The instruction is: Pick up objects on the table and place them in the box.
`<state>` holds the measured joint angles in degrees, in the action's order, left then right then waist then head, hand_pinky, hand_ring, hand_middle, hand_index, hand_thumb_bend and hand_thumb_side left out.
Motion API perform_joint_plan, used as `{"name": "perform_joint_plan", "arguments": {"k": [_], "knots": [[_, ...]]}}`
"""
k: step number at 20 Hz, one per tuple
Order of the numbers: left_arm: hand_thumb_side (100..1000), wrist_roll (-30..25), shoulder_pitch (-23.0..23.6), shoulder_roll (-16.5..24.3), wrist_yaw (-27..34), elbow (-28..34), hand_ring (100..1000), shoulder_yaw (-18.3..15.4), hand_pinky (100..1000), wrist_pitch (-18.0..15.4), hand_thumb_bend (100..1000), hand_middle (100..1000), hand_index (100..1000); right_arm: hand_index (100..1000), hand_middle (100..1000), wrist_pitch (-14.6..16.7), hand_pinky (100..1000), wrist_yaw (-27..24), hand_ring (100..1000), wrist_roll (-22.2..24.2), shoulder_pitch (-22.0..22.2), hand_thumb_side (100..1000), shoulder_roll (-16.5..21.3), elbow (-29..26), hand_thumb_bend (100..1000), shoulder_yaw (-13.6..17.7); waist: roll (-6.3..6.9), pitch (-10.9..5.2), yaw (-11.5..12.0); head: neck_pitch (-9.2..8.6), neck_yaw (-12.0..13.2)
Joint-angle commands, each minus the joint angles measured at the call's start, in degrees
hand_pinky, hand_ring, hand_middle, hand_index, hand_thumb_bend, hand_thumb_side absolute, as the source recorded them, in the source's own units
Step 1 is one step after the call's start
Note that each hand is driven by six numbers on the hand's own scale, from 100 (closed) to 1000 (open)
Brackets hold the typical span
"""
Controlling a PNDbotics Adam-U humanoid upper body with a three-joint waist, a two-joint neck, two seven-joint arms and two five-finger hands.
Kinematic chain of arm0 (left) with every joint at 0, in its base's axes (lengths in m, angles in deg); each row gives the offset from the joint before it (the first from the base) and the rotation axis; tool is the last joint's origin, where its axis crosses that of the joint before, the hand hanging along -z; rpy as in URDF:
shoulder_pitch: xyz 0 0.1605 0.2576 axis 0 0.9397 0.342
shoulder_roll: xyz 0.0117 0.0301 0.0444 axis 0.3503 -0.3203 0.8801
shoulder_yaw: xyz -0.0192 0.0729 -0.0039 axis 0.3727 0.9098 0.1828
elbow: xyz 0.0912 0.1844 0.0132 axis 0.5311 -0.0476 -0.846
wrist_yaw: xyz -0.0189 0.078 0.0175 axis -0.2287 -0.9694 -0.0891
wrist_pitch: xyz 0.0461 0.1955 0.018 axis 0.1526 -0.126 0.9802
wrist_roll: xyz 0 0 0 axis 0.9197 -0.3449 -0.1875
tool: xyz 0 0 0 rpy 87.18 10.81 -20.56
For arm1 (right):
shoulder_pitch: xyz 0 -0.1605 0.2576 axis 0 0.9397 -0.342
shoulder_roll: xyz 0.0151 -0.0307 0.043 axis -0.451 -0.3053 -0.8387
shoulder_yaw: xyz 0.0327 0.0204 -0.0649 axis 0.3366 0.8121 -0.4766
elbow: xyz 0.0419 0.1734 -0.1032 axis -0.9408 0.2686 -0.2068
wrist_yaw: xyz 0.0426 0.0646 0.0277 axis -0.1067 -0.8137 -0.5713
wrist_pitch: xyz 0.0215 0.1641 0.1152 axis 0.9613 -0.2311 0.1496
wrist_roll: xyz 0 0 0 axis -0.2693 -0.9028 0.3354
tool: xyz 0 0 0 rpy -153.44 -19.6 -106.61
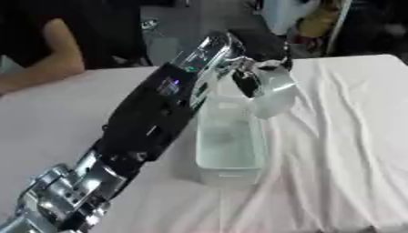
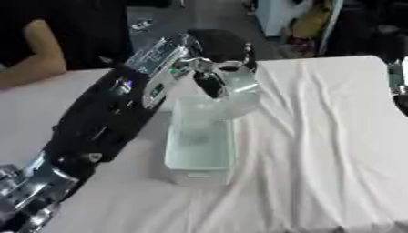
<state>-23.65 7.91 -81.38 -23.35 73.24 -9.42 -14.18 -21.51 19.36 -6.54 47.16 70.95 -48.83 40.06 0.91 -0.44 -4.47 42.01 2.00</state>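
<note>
A clear plastic box (image 1: 229,152) stands on the white tablecloth, long side running away from me. My left arm reaches in from the lower left, and my left hand (image 1: 257,53) hangs over the box's far end. Its fingers (image 1: 245,84) are curled on a pale, translucent cup-like object (image 1: 276,96), which sits just above the box's far right corner. What lies inside the box cannot be made out. Only a sliver of my right hand (image 2: 399,86) shows at the right edge of the right eye view.
Wrinkled white cloth (image 1: 343,136) covers the table to the right of the box. A person's bare arm (image 1: 56,59) rests at the table's far left edge. Beyond the far edge stand bags and clutter (image 1: 311,20).
</note>
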Motion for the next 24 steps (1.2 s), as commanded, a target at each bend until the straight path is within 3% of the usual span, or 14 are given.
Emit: {"name": "perform_joint_plan", "arguments": {"k": [1,21,22,23,24], "knots": [[100,1.1,-0.9,0.6,-2.0,-0.5,100,-0.8,100,-0.2,100,100,118,1000,981,0.1,705,-0.1,890,-0.1,-1.2,672,0.5,-0.9,100,0.3,-0.38,-0.45,-0.1,-1.1,0.3],[104,4.5,1.9,-0.3,-9.2,-7.1,100,-1.8,100,-1.9,100,100,125,1000,981,0.1,705,-0.1,890,0.1,-1.5,677,0.5,-0.9,100,0.2,-0.57,-0.11,0.0,-2.28,0.5],[162,4.6,2.0,-0.4,-9.5,-7.4,100,-1.8,100,-2.0,100,100,137,1000,981,0.1,705,-0.1,890,0.2,-1.5,673,0.5,-0.9,100,0.3,-0.57,-0.09,0.0,-2.33,0.5],[162,4.9,2.2,-0.4,-10.0,-7.5,100,-1.7,100,-2.1,100,100,137,1000,981,0.1,705,-0.1,890,0.2,-1.5,673,0.5,-0.9,100,0.3,-0.57,-0.08,0.0,-2.35,0.5],[270,5.2,2.3,-0.4,-10.6,-7.6,100,-1.6,100,-2.3,100,117,200,1000,981,0.1,705,-0.1,890,0.2,-1.5,674,0.5,-0.9,100,0.3,-0.57,-0.07,0.0,-2.35,0.5]]}}
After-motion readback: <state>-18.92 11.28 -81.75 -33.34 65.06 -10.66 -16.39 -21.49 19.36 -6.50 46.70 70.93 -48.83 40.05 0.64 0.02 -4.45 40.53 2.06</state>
